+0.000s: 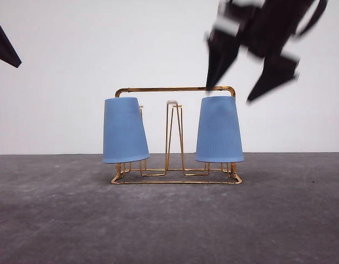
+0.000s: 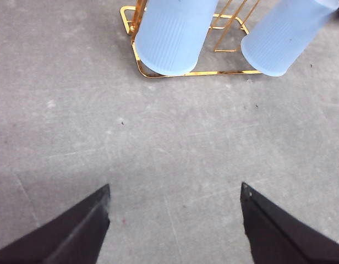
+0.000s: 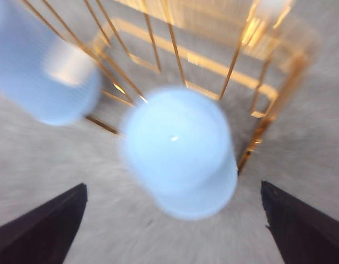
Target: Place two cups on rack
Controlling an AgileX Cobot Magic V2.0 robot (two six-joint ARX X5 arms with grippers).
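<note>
We see both cups upside down on rack (image 1: pixel 175 89), rack on grey table (image 1: pixel 169 220). Left cup (image 1: pixel 124 130) sits on left prong, tilted, rim lower on outer side. Right cup (image 1: pixel 219 129) sits on right prong, nearly upright. Middle prong (image 1: pixel 174 135) bare, white cap on top. Right gripper (image 1: pixel 244 88) blurred above right cup, fingers spread, not touching cup. Left gripper (image 2: pixel 175 220) over bare table near rack, fingers apart, holding nothing.

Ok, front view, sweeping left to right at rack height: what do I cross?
Left cup, tilted on its prong → bare centre prong of the rack → right cup, upright, with the right gripper above it.
</note>
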